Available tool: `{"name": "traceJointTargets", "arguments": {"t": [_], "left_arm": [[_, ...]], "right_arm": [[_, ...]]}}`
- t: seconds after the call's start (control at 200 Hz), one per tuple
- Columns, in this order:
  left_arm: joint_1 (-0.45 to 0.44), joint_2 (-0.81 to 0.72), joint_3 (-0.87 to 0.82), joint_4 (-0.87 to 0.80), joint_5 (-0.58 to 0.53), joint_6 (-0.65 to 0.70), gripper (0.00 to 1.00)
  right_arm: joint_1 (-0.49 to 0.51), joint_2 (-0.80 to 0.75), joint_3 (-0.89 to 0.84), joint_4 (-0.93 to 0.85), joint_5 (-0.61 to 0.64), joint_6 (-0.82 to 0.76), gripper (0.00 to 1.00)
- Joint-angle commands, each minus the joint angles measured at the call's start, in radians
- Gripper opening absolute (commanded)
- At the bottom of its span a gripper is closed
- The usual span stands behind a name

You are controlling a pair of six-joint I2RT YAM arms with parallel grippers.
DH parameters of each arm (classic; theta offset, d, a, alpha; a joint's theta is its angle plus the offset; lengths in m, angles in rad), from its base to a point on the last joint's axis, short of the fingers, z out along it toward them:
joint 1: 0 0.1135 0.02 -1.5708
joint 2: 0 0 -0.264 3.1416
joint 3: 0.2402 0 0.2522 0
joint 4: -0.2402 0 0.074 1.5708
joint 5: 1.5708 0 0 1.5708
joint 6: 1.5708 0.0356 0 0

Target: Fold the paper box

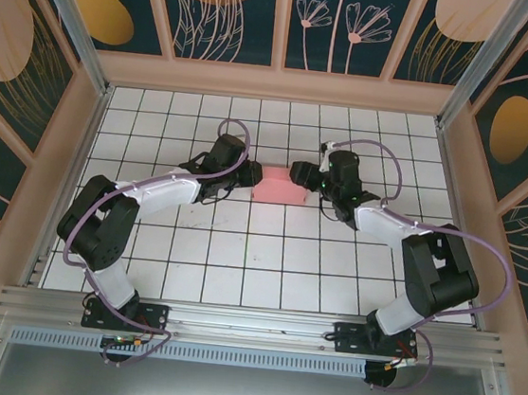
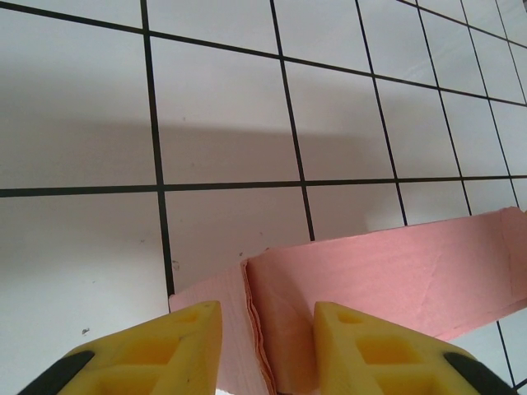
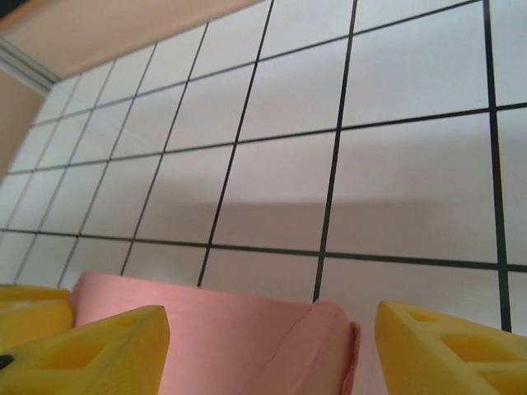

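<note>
The pink paper box point(image 1: 280, 186) lies flat on the white gridded counter point(image 1: 265, 274), a little toward 12 o'clock from its centre in the top view. The left hand point(image 1: 246, 176) sits at the box's 9 o'clock end and the right hand point(image 1: 298, 174) at its 3 o'clock end. In both wrist views the yellow fingers point(image 2: 156, 354) stand apart, with a creased box end between them.
</note>
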Motion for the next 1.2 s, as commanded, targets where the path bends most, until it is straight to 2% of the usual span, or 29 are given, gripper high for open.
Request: {"name": "traceJointTargets", "arguments": {"t": [0.0,0.21,0.29,0.395,0.47,0.566,0.671,0.786,0.871,0.966,1.051,1.071,1.191], "left_arm": [[0.004,0.044,-0.037,-0.121,-0.013,0.031,0.34],[0.003,0.041,-0.042,-0.12,-0.008,0.035,0.34],[0.004,0.037,-0.045,-0.119,-0.014,0.041,0.34],[0.004,0.037,-0.046,-0.122,-0.016,0.047,0.33],[0.004,0.041,-0.044,-0.123,-0.014,0.049,0.33],[0.003,0.04,-0.041,-0.124,-0.012,0.049,0.33],[0.004,0.036,-0.04,-0.122,-0.01,0.058,0.33],[0.003,0.033,-0.048,-0.115,-0.006,0.065,0.34],[0.004,0.029,-0.057,-0.101,0.007,0.063,0.33],[0.003,0.03,-0.063,-0.094,0.017,0.06,0.24],[0.003,0.035,-0.059,-0.099,0.019,0.064,0.2],[0.003,0.035,-0.058,-0.098,0.019,0.066,0.16],[0.004,0.036,-0.062,-0.096,0.015,0.069,0.16]], "right_arm": [[-0.047,-0.013,0.0,0.003,-0.032,0.075,0.65],[-0.054,-0.003,-0.078,-0.041,-0.025,0.059,0.52],[-0.059,-0.018,-0.11,-0.055,-0.004,0.05,0.4],[-0.07,-0.048,-0.122,-0.062,0.006,0.048,0.35],[-0.073,-0.064,-0.107,-0.057,-0.004,0.041,0.22],[-0.073,-0.07,-0.066,-0.052,-0.045,0.03,0.13],[-0.064,-0.07,-0.024,-0.047,-0.071,0.022,0.14],[-0.042,-0.056,0.006,-0.048,-0.086,0.013,0.4],[-0.025,-0.048,0.006,-0.031,-0.076,0.018,0.47],[-0.019,-0.024,0.0,-0.027,-0.079,0.022,0.5],[-0.017,-0.001,-0.02,-0.02,-0.071,0.027,0.5],[-0.017,0.003,-0.026,-0.018,-0.066,0.029,0.5],[-0.02,0.024,-0.061,-0.016,-0.038,0.028,0.41]]}}
